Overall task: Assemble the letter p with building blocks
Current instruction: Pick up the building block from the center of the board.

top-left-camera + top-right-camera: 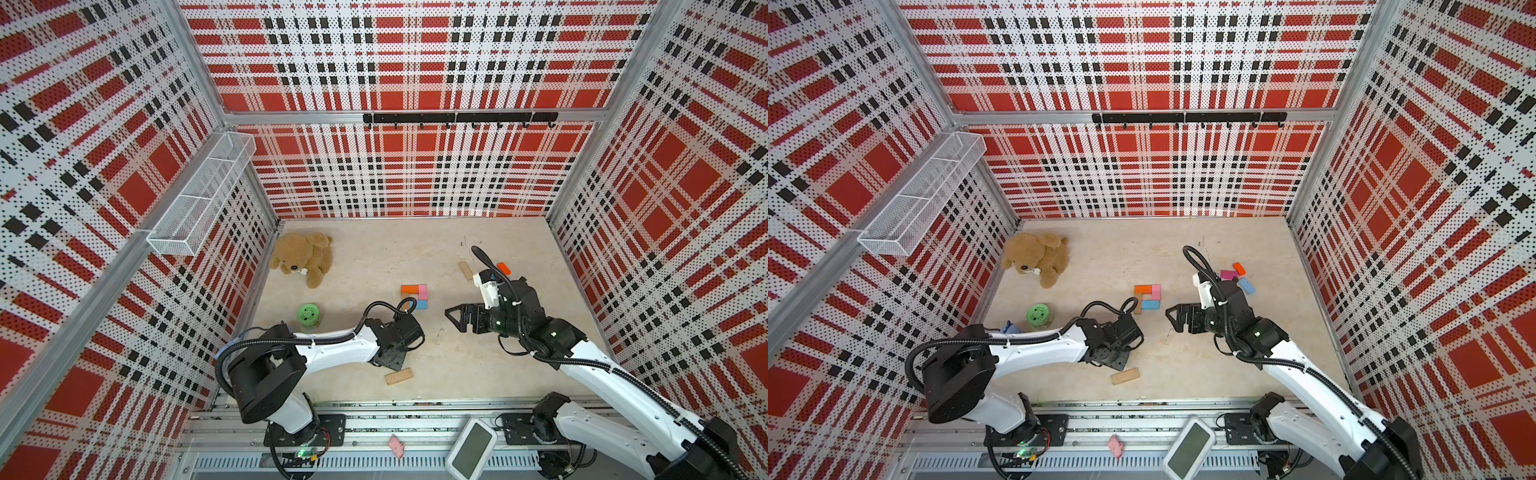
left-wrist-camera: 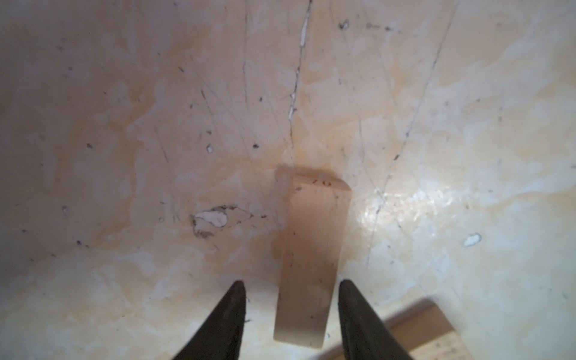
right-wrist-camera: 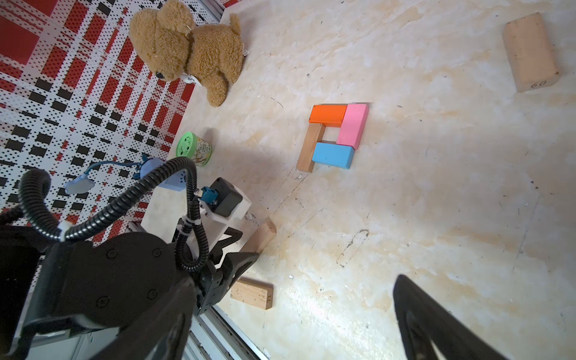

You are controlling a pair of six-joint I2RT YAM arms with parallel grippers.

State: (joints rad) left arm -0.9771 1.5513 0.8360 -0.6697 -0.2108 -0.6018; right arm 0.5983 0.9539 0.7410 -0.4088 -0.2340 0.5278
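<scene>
Four building blocks lie joined in a square ring: orange [image 3: 328, 113], light pink [image 3: 352, 124], light blue [image 3: 333, 155] and tan [image 3: 310, 146]. The ring shows in both top views [image 1: 415, 296] [image 1: 1148, 297]. My left gripper [image 2: 291, 286] points down at the floor, open, astride a tan block [image 2: 311, 249] with a gap on each side. My left wrist [image 1: 399, 332] hides that block from above. A second tan block [image 1: 399, 376] lies just beside it. My right gripper [image 1: 453, 318] hovers wide open and empty right of the ring.
Loose blocks lie at the back right: tan [image 1: 465, 270], orange [image 1: 1239, 269], magenta [image 1: 1228, 274], light blue [image 1: 1246, 286]. A teddy bear [image 1: 303, 257] and a green cylinder toy [image 1: 308, 316] sit at the left. A metal rail [image 1: 415, 405] bounds the front edge.
</scene>
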